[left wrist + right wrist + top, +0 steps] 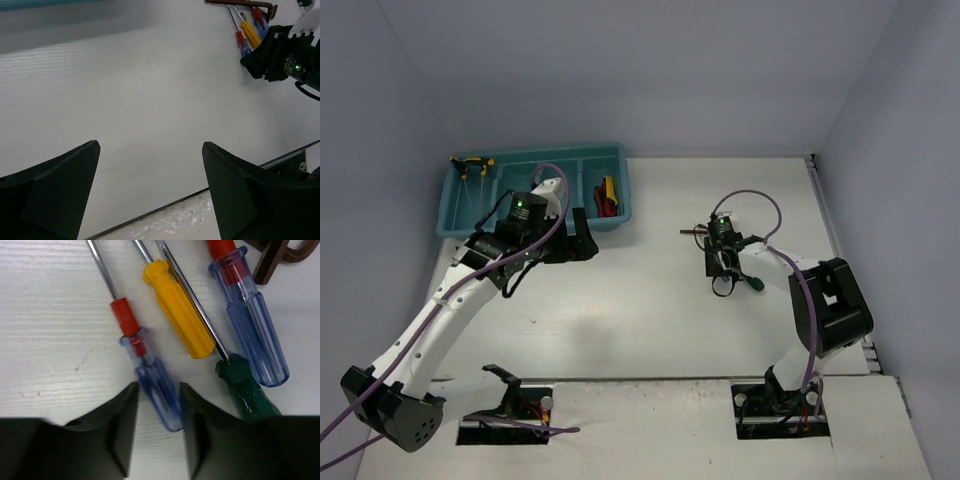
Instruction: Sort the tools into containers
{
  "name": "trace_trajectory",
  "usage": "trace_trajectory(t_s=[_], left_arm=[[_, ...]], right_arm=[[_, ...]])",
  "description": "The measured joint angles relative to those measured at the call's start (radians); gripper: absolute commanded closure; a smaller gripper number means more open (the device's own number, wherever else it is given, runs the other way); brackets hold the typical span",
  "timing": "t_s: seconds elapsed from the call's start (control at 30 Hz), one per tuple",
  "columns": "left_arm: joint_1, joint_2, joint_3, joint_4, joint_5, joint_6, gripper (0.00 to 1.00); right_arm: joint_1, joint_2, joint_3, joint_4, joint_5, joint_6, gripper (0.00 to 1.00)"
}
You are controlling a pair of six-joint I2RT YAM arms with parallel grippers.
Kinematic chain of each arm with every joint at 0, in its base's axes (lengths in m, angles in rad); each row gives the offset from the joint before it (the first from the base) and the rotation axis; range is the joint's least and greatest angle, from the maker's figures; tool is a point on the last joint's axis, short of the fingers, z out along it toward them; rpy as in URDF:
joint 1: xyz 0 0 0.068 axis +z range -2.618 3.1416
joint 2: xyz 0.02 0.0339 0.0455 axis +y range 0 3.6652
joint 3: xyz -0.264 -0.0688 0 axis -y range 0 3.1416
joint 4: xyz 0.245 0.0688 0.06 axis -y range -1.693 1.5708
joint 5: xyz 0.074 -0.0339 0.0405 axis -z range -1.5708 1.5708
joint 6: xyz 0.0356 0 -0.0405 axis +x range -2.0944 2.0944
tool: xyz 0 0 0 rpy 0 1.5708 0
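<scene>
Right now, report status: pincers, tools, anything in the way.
Left pincer open, empty. Right pincer astride small blue screwdriver, grip unconfirmed. Close beside it: yellow screwdriver, green screwdriver.

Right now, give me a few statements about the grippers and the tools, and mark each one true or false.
1. The left gripper is open, with nothing between its fingers. True.
2. Only one screwdriver lies by the right gripper. False: four do, the small blue screwdriver, yellow screwdriver, green screwdriver and large blue screwdriver.
3. The right gripper's fingers straddle the yellow screwdriver. False: they straddle the small blue screwdriver's handle.
4. The red-handled pliers lie in the tray. True.
</scene>
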Motion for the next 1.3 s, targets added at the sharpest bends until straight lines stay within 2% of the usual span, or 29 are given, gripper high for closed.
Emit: trace_trajectory(t_s=[0.1,0.27,0.43,0.6,0.7,0.83,1.03,1.13,1.23,1.3], left_arm=[[0.000,-0.001,-0.006,0.001,0.000,0.000,0.19],[0.000,-0.013,-0.029,0.001,-0.001,0.000,0.18],[0.000,-0.058,-0.052,-0.004,-0.020,0.000,0.18],[0.000,-0.133,-0.065,-0.032,-0.083,0.006,0.18],[0.000,-0.186,-0.065,-0.069,-0.141,0.014,0.18],[0.000,-0.249,-0.065,-0.125,-0.227,0.031,0.18],[0.000,-0.341,-0.063,-0.210,-0.336,0.054,0.18],[0.000,-0.377,-0.062,-0.245,-0.369,0.066,0.18],[0.000,-0.397,-0.054,-0.270,-0.387,0.078,0.19],[0.000,-0.404,-0.046,-0.280,-0.392,0.083,0.18]], right_arm=[[-0.004,0.006,0.006,0.000,-0.019,-0.007,0.99],[0.012,0.005,0.014,-0.011,-0.042,-0.013,1.00],[0.106,-0.036,0.106,-0.069,-0.070,0.007,1.00],[0.210,-0.036,0.398,-0.065,-0.108,0.075,1.00],[0.255,0.038,0.622,-0.026,-0.146,0.117,1.00],[0.305,0.211,0.897,0.001,-0.200,0.162,1.00],[0.360,0.576,1.288,0.013,-0.243,0.223,0.99],[0.375,0.754,1.441,0.014,-0.251,0.267,0.93],[0.389,0.897,1.541,0.018,-0.249,0.305,0.72],[0.394,0.950,1.552,0.022,-0.243,0.329,0.58]])
